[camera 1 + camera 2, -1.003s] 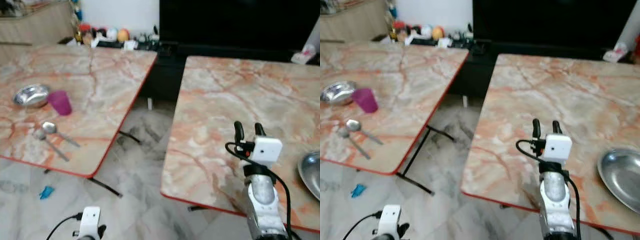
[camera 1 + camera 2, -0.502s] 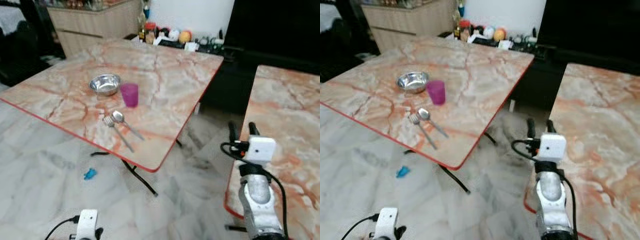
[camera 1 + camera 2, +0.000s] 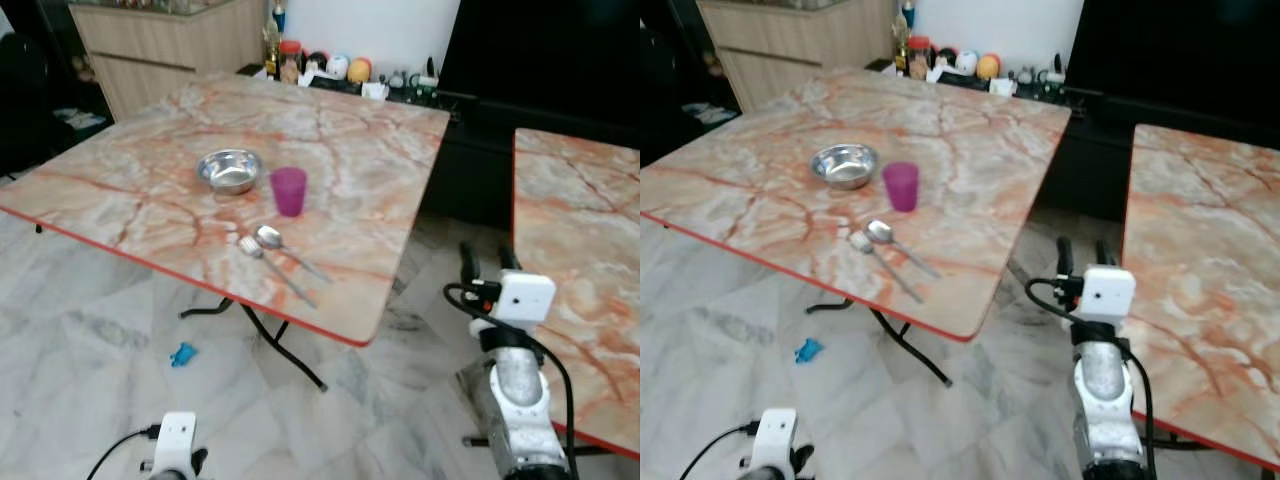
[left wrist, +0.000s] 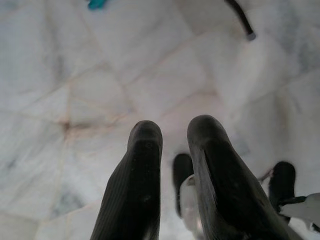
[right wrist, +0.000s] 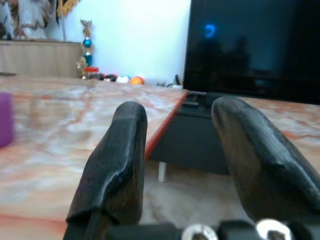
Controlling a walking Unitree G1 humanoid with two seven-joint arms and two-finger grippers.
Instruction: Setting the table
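— What do you see from where you stand?

— The biggest thing is the marble tabletop (image 3: 150, 190) with a red edge, toward 10 o'clock of the robot. A second tabletop (image 3: 580, 260) of the same marble is at 2 o'clock, and a strip of pale tiled floor (image 3: 90, 320) runs between the two. Behind, at 12 o'clock, there is a large dark screen (image 3: 560, 50), and at 11 o'clock a wooden cabinet (image 3: 165, 45) with small bottles and balls beside it.

— And the things for setting the table?

— All are on the left tabletop, close together. A steel bowl (image 3: 229, 170) stands there, and a purple cup (image 3: 289, 191) stands upright just beside it, at the bowl's 4 o'clock. Nearer to the robot lie a spoon (image 3: 285, 250) and a fork (image 3: 272, 268), side by side, the handles pointing to the table edge. I cannot tell if they touch each other.

— Where are the arms?

— The right pincer (image 3: 489, 262) is raised at 1 o'clock, over the floor gap, well apart from the cup. In its wrist view the two black fingers (image 5: 117, 160) are spread, with nothing between them, so it is released. The left pincer (image 4: 172, 175) hangs low and points down at the floor; its fingers have a narrow gap and grasp nothing.

— Anything small on the floor?

— A little blue scrap (image 3: 182, 354) lies on the tiles under the edge of the left tabletop, near the black table leg (image 3: 285, 350).
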